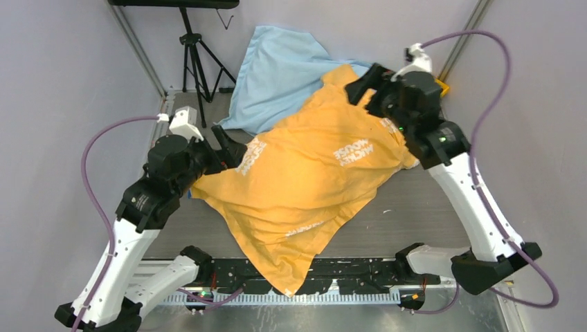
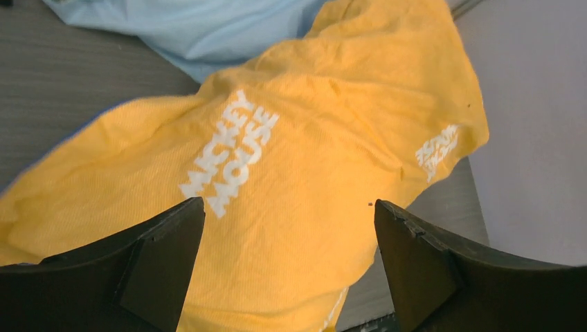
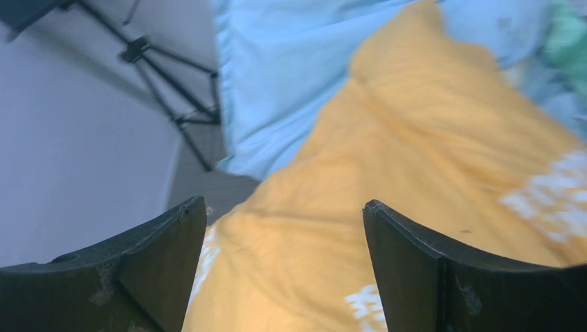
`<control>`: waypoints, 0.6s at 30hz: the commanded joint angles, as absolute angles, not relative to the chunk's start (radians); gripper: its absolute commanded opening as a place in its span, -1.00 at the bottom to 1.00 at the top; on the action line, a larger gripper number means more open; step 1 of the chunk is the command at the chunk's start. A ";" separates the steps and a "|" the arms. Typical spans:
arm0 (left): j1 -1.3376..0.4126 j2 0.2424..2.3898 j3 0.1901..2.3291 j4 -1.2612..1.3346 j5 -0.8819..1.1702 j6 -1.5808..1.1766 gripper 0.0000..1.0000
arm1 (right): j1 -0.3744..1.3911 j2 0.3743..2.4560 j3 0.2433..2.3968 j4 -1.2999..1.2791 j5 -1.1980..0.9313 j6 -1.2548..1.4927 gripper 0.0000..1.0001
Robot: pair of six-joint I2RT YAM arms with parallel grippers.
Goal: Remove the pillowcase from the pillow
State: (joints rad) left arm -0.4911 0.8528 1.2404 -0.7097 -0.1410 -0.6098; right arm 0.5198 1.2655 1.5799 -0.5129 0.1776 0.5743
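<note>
The orange-yellow pillowcase [image 1: 311, 173] with white printed words lies rumpled across the middle of the table, one corner hanging over the near edge. It also fills the left wrist view [image 2: 291, 166] and the right wrist view [image 3: 415, 173]. The white pillow is hidden, no part of it shows. My left gripper [image 1: 232, 146] is open at the pillowcase's left edge, its jaws wide apart over the fabric [image 2: 287, 214]. My right gripper [image 1: 363, 86] is open above the pillowcase's far corner, jaws wide apart and empty [image 3: 284, 214].
A pale light-blue cloth [image 1: 280, 69] lies at the back of the table, partly under the pillowcase. A black tripod [image 1: 197, 59] stands at the back left. Grey walls close in on both sides. A metal rail [image 1: 304, 277] runs along the near edge.
</note>
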 commanded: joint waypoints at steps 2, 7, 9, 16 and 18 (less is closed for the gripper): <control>-0.492 0.824 1.103 -0.823 0.033 -0.700 0.87 | 0.257 1.221 1.534 -0.730 0.064 0.536 0.75; -0.492 0.767 0.932 -0.788 0.135 -0.807 0.84 | 0.117 1.268 1.452 -0.735 -0.093 0.544 0.75; -0.492 0.756 0.863 -0.780 0.134 -0.821 0.84 | 0.100 1.304 1.431 -0.730 -0.129 0.542 0.73; -0.492 0.773 0.639 -0.592 0.140 -0.882 0.85 | 0.094 1.397 1.357 -0.688 -0.091 0.504 0.51; -0.479 0.809 0.611 -0.530 0.142 -0.871 0.83 | 0.095 1.416 1.359 -0.710 -0.088 0.479 0.32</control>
